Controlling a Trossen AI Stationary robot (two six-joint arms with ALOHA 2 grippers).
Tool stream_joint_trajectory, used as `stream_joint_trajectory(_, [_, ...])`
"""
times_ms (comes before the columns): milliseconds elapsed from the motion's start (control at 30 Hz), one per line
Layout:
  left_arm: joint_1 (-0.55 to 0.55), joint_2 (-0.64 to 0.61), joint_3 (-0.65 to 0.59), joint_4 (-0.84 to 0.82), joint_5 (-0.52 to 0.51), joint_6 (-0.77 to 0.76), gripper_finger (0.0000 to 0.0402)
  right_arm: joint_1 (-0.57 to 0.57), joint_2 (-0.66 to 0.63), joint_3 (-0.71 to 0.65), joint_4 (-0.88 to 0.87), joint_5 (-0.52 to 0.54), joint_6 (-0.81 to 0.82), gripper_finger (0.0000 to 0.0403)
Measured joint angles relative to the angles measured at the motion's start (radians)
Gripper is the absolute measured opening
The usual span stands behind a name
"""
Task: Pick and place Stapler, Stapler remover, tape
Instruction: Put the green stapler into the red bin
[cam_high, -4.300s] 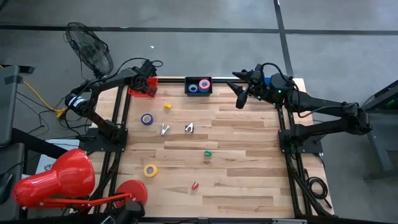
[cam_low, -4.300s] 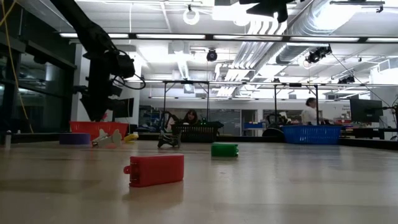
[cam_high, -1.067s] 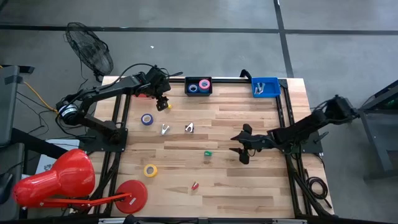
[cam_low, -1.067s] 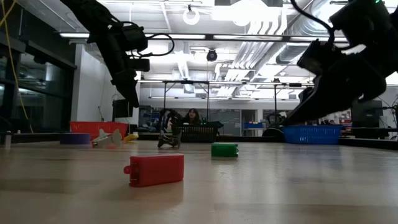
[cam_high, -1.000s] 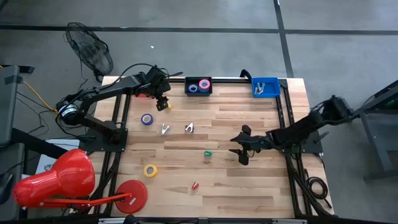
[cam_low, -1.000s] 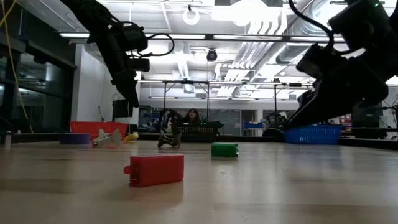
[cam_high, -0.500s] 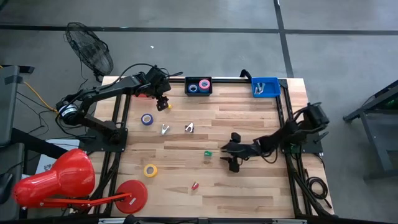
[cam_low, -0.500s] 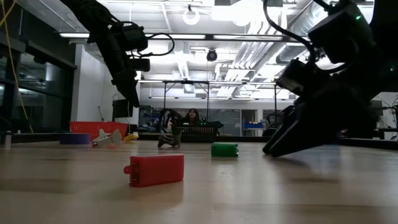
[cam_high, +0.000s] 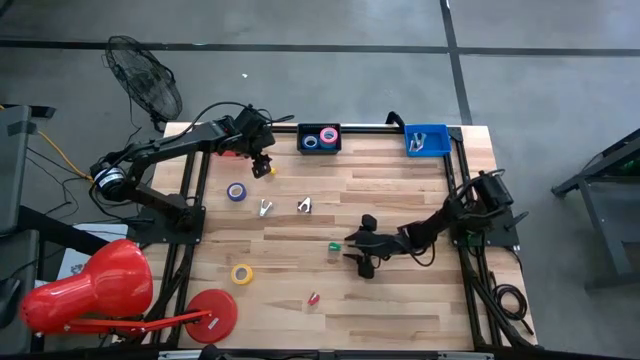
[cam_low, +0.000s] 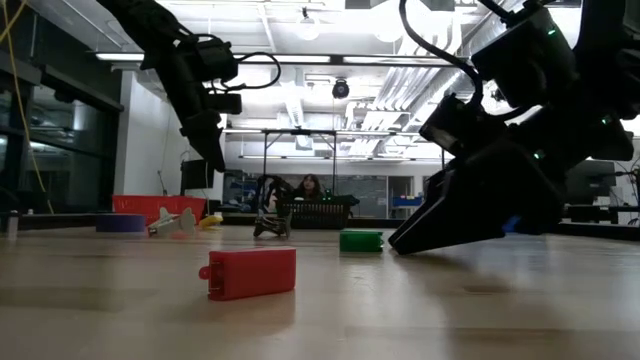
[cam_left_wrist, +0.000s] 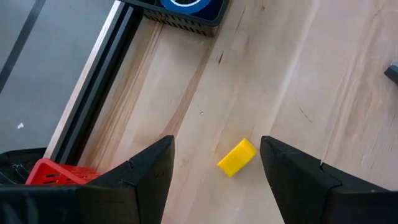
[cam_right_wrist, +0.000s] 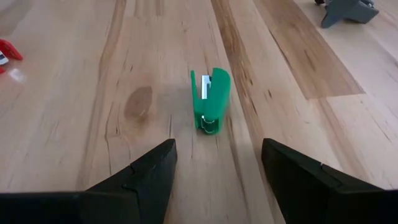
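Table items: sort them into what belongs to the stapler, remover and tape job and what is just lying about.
Job:
green stapler
yellow stapler
red stapler
two staple removers
blue tape roll
yellow tape roll
black bin
blue bin

Lying about:
fan
big red disc

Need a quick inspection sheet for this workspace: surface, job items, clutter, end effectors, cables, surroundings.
Surface: light wooden plank table, flat.
Job's things: small green stapler, yellow stapler, red stapler, two grey staple removers, blue tape roll and yellow tape roll loose; black bin holds pink and blue rolls.
Clutter: red lamp on the front left corner.
End effectors: right end effector open, low, facing the green stapler; left end effector open above the yellow stapler.
Cables: yellow cable off the left edge.
Surroundings: black fan on the floor.
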Motion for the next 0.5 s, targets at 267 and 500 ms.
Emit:
stream_joint_trajectory(267, [0.000,0.000,0.000,0.000,0.000,0.000,0.0234,-0.037,0.001,-0.001,0.017,-0.066,-0.044,0.0232])
stream_joint_trajectory(500, [0.000,0.000,0.000,0.000,0.000,0.000,0.0234,-0.071,0.004,0.020,0.006,-0.110,-0.088,0.0232])
